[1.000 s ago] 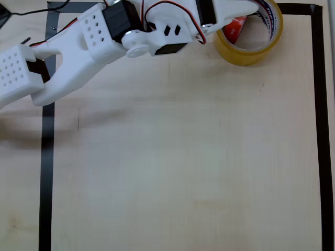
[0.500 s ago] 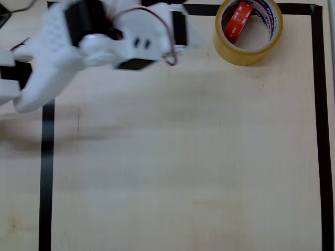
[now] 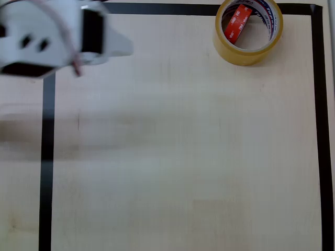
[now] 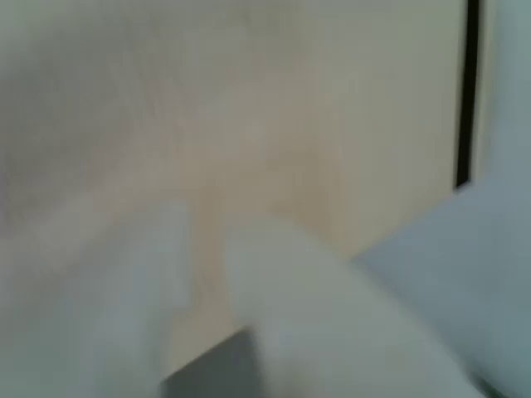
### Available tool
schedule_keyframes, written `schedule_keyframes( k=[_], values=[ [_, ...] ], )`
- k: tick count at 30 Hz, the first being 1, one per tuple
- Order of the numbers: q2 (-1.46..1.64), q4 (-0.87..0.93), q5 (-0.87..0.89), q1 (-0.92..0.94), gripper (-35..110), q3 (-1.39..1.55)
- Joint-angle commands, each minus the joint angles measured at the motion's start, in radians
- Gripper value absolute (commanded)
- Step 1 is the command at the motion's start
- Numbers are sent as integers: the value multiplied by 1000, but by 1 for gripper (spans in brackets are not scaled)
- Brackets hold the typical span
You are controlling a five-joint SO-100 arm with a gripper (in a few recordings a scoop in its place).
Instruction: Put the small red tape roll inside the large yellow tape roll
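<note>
White and badly blurred, the gripper [image 4: 207,274] takes up the lower part of the wrist view. Two pale fingers [image 4: 133,307] show there with a narrow strip of bare wood between them, so the jaws look a little apart and hold nothing, though the blur leaves that unsure. Behind them lies the light wooden table [image 4: 249,99], with a black tape line [image 4: 467,91] at the upper right of the frame.

In the overhead view the arm [image 3: 47,36] sits at the upper left corner, smeared by motion, well apart from both rolls. Across the table, at the upper right, the large yellow tape roll [image 3: 226,48] lies flat just inside the black border. The small red tape roll [image 3: 235,25] stands tilted on edge within its core, leaning against the inner wall. The placing looks done; only the arm's return appears left.
</note>
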Motion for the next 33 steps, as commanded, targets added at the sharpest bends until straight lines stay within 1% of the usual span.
schedule_keyframes(
  k=[1,3,5,13,20,26,33],
  values=[
    [629,-330,28,40,0,775],
    [781,-460,26,80,0,1012],
    [902,-537,26,110,0,1184],
    [1189,-594,-34,170,0,1598],
    [1431,-584,-83,169,0,1862],
    [1749,-462,-129,163,0,2046],
    [1747,-474,-135,187,0,2126]
  ],
)
